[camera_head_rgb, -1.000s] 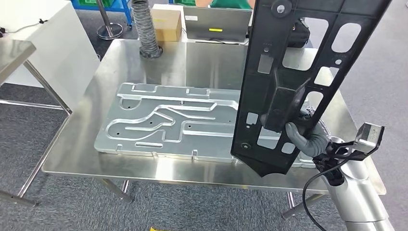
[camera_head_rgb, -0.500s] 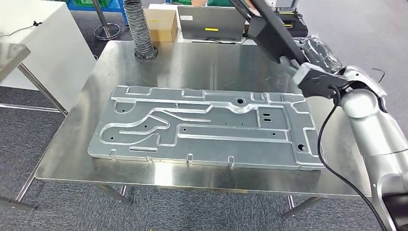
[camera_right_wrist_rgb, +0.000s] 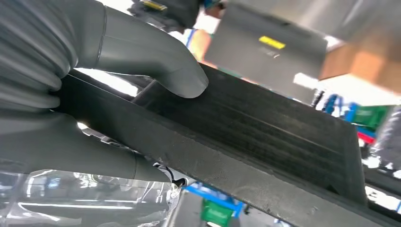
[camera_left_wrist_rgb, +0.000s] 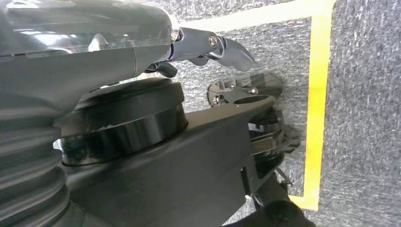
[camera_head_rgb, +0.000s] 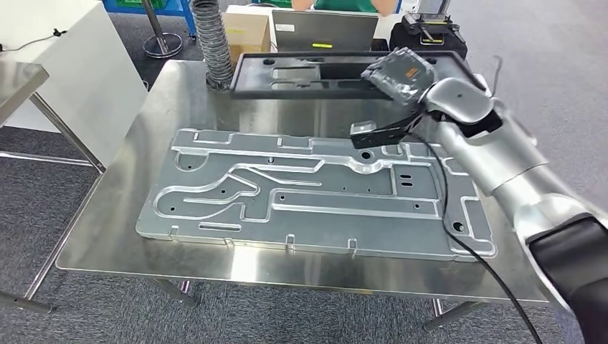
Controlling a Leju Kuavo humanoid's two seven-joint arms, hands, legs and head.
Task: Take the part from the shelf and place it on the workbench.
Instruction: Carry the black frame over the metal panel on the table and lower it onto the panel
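The steel workbench (camera_head_rgb: 107, 236) carries a large grey metal plate (camera_head_rgb: 308, 190) across most of its top, leaving bare margins along the near and left edges. A ribbed hose (camera_head_rgb: 213, 43) stands at the far left corner, beside a cardboard box (camera_head_rgb: 247, 32). Half a second ago the black part (camera_head_rgb: 315, 72) stood raised at an angle above the far right side; now it is held almost level in the air above the far side. The right hand (camera_head_rgb: 401, 75) grips the part's right end, thumb (camera_right_wrist_rgb: 156, 52) pressed on its ridged face and fingers wrapped underneath. The left hand (camera_left_wrist_rgb: 71, 85) is open and empty.
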